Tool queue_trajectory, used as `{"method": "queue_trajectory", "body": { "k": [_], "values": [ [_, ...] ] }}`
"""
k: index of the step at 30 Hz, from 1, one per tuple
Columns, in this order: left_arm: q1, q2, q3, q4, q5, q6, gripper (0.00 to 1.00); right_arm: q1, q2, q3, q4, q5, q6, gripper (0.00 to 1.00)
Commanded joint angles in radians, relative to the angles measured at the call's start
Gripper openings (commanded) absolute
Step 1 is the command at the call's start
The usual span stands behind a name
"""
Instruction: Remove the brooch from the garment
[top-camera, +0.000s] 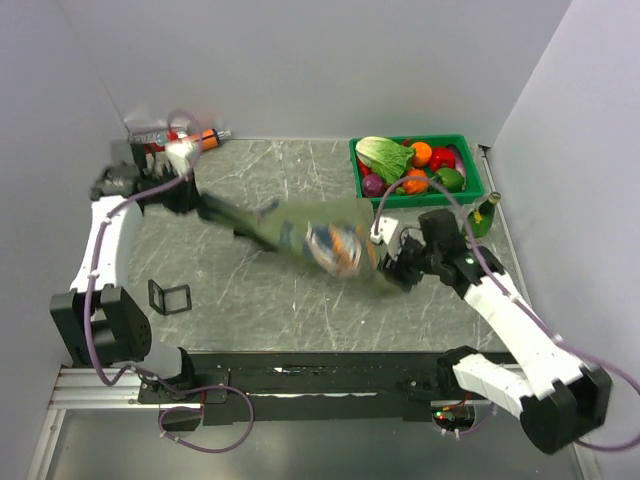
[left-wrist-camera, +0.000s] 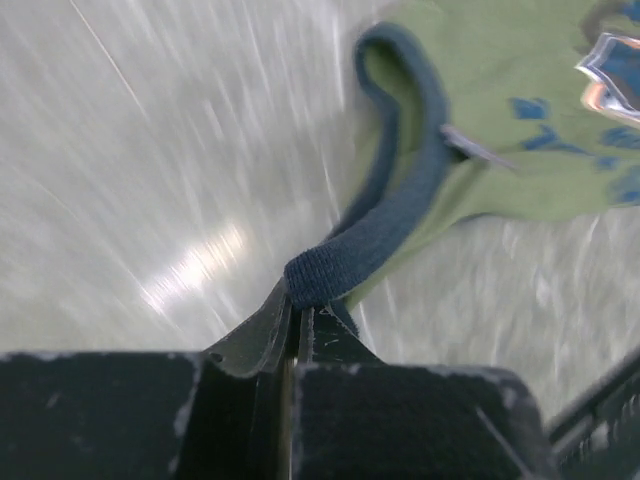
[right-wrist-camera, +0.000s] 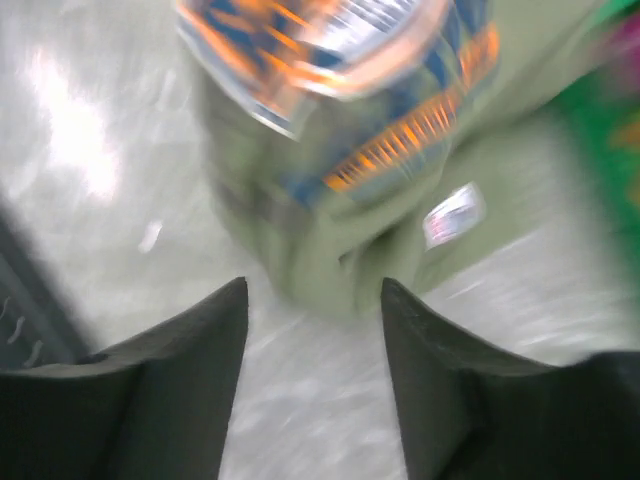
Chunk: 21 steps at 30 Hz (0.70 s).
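Note:
The olive-green T-shirt is stretched and blurred across the middle of the table, its round chest print facing up. My left gripper is shut on the shirt's navy trim, which loops away toward the green cloth. My right gripper is open at the shirt's right end; its jaws stand apart just short of a bunched green fold. The print and the white hem label lie beyond. The brooch shows as a thin grey sliver by the trim.
A green basket of vegetables stands at the back right, with a green bottle beside it. A small black frame stands on the table at the left front. Some tools lie in the back left corner.

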Motion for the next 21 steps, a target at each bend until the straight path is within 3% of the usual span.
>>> {"method": "queue_trajectory", "body": {
  "k": [1,5,13,21],
  "values": [
    [0.006,0.029,-0.232,-0.069,-0.102,0.198,0.01,-0.066,0.064,0.005,-0.134,-0.082,0.023,0.68],
    [0.006,0.063,-0.283,-0.033,-0.126,0.202,0.01,-0.198,0.188,0.187,-0.130,-0.205,0.102,0.72],
    [0.007,0.153,-0.211,0.004,-0.083,0.111,0.02,-0.206,0.513,0.359,0.033,-0.167,0.255,0.67],
    [0.007,0.115,-0.239,-0.011,-0.075,0.072,0.03,-0.208,0.783,0.543,0.177,-0.201,0.425,0.69]
  ]
}}
